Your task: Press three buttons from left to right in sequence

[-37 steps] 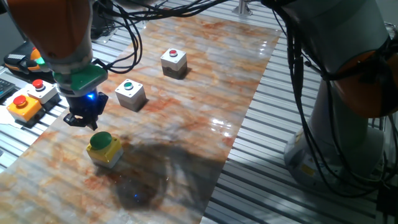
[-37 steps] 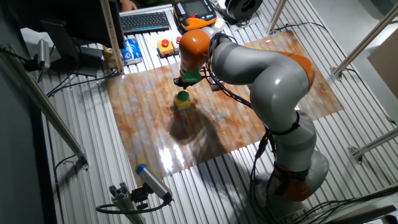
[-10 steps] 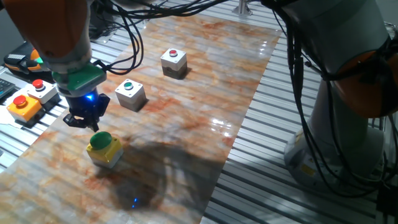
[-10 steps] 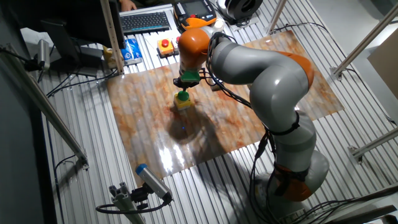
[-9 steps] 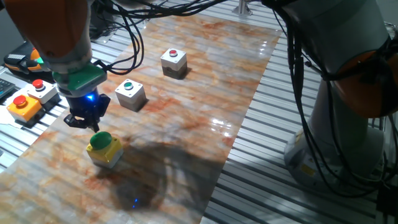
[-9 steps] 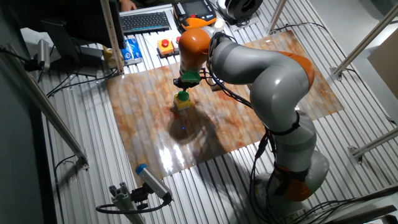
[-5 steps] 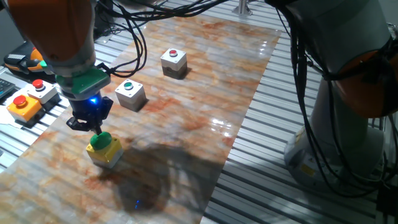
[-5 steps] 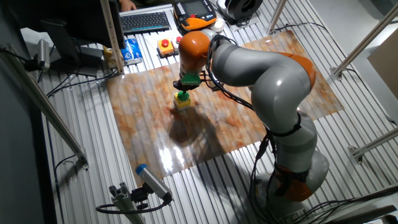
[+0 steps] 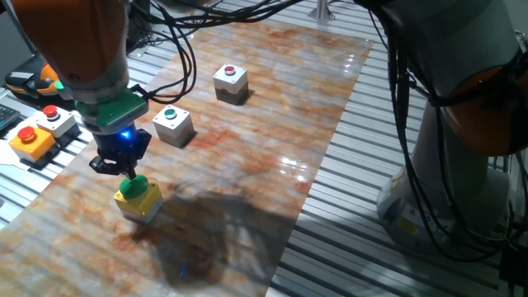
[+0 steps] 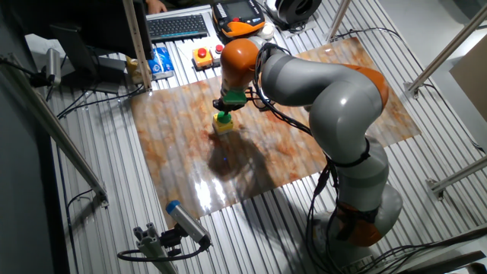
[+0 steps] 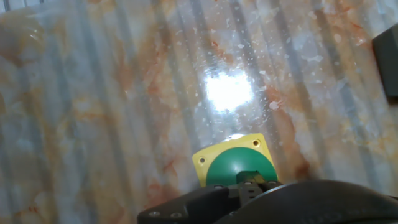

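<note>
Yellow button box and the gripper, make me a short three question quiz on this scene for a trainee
1. True or false: the gripper is at the green dome of the yellow box.
2. Which button caps the grey box farthest from the yellow box? A) red B) green C) blue
3. Fill in: the box between those two has a ____ button.

Key: 1 true; 2 A; 3 green
</note>
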Controlling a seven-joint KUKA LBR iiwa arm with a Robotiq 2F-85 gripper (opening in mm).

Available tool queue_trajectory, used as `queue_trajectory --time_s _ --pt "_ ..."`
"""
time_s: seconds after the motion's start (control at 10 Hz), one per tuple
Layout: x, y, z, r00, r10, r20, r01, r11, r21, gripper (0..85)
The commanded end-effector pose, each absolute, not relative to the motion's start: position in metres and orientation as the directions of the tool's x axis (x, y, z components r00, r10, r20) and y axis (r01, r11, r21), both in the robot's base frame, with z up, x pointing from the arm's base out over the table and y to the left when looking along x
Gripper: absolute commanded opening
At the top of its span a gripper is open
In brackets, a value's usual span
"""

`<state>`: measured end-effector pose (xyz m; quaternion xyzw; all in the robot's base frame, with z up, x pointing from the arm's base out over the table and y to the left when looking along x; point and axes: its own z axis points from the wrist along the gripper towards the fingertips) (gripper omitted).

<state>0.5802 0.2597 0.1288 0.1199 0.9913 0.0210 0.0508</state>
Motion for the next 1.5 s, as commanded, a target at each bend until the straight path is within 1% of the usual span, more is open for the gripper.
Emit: queue_trajectory --time_s 0.0,0.6,1.1,1.2,1.4 --pt "0.580 0.260 0.128 -0.966 0.240 -0.096 0.236 0.970 0.054 0.0" --pt "0.584 0.263 0.116 -0.965 0.238 -0.105 0.233 0.971 0.057 0.0" --pt "0.583 0.263 0.099 -0.966 0.230 -0.118 0.225 0.973 0.057 0.0" --pt "0.583 0.262 0.099 -0.966 0.229 -0.118 0.223 0.973 0.058 0.0" --pt "0.581 0.262 0.112 -0.967 0.235 -0.097 0.229 0.971 0.075 0.0"
